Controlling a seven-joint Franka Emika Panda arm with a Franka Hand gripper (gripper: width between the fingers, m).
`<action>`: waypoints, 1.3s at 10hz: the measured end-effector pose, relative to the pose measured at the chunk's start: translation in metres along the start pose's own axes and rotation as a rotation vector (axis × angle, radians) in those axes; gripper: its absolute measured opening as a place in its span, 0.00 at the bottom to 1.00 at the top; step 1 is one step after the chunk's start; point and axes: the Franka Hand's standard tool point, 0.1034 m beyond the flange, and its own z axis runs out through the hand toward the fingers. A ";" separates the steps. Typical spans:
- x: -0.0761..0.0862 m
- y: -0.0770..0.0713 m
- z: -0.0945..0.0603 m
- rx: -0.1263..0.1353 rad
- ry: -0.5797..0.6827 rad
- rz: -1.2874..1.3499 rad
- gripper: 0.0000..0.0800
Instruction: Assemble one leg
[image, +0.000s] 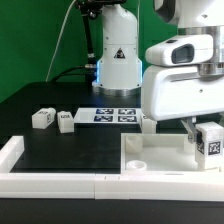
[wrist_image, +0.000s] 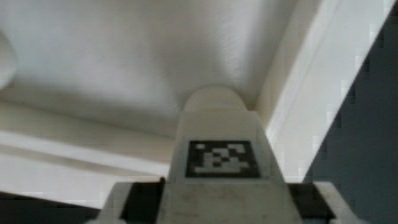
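Note:
My gripper (image: 204, 132) is shut on a white leg (image: 211, 143) with a black-and-white tag. It holds the leg just over the right end of the large white square panel (image: 160, 153), near a corner. In the wrist view the leg (wrist_image: 219, 125) points away from the camera, tag side up, between my dark fingers (wrist_image: 318, 203). The panel's rim and inner face (wrist_image: 107, 90) lie right beneath its tip. Whether the tip touches the panel cannot be told. Two more legs (image: 42, 118) (image: 65, 121) lie loose at the exterior view's left.
The marker board (image: 115, 115) lies in front of the robot base (image: 118, 65). A white raised rail (image: 20, 165) runs along the front and the exterior view's left of the black table. A round socket (image: 137, 159) shows at the panel's near left corner.

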 end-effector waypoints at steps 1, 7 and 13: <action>0.000 0.000 0.000 0.005 0.000 0.173 0.36; -0.002 -0.006 0.002 0.023 -0.013 0.970 0.36; 0.000 -0.011 0.001 0.047 -0.025 1.084 0.65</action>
